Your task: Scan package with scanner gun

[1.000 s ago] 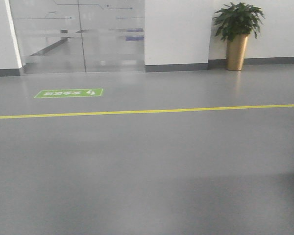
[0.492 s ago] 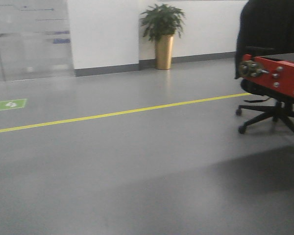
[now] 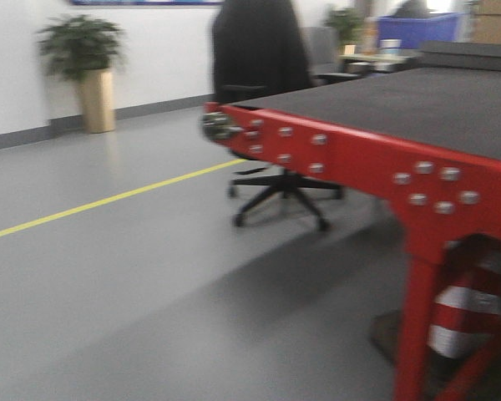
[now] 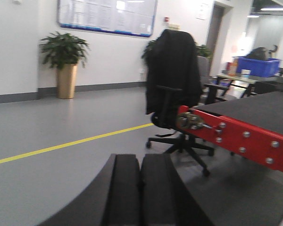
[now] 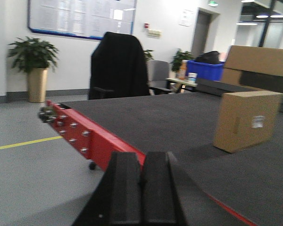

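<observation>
Plain brown rectangular cardboard package (image 5: 245, 120) upright on the dark-topped, red-framed table (image 5: 146, 117), small white barcode label (image 5: 258, 121) facing the right wrist camera, well ahead of the black right gripper (image 5: 141, 162). Pads there pressed together, gripping nothing. Same with the black left gripper (image 4: 140, 165), out over grey floor (image 4: 47, 122) near the table's end.

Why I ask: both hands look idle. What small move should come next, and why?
Probably turn the base right to face the table, which sits off-centre in the front view; the box with its white label shows only in the right wrist view. The left hand and right hand are shut, empty; no scanner is visible.
</observation>
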Robot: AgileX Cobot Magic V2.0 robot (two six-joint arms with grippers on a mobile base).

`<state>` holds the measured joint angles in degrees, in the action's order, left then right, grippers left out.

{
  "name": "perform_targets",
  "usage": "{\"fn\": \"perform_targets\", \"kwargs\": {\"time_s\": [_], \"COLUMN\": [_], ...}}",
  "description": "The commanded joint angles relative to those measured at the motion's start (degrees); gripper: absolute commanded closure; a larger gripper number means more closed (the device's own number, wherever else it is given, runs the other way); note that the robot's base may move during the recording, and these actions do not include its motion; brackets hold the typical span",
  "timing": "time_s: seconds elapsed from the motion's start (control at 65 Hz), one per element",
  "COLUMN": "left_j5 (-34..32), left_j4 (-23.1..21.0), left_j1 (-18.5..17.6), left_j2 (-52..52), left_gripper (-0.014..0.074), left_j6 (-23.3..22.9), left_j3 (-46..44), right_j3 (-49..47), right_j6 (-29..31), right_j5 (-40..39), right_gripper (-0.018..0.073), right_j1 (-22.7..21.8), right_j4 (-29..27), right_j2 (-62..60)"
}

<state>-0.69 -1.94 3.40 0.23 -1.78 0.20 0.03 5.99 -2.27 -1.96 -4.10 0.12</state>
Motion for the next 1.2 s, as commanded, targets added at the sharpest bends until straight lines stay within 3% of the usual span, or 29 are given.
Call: {"fn": "perform_targets", "kwargs": {"time_s": [0.0, 1.185], "left_j5": [-0.82, -0.82], "left_j4": [0.10, 0.10], "left_j1": [-0.25, -0.25], "left_j2": [-0.23, -0.23], "left_gripper": [0.0707, 0.0707], "left_j6": [-0.07, -0.07], "left_j3": [-0.20, -0.20], "right_j3": [-0.03, -0.03], "right_j6": [-0.05, -0.05], "right_j5": [-1.23, -1.23], "right_gripper": [0.0721, 0.0721], "right_j1": [-0.13, -0.13], "right_j4": [0.33, 0.33], "right_j2": [-0.12, -0.12]}}
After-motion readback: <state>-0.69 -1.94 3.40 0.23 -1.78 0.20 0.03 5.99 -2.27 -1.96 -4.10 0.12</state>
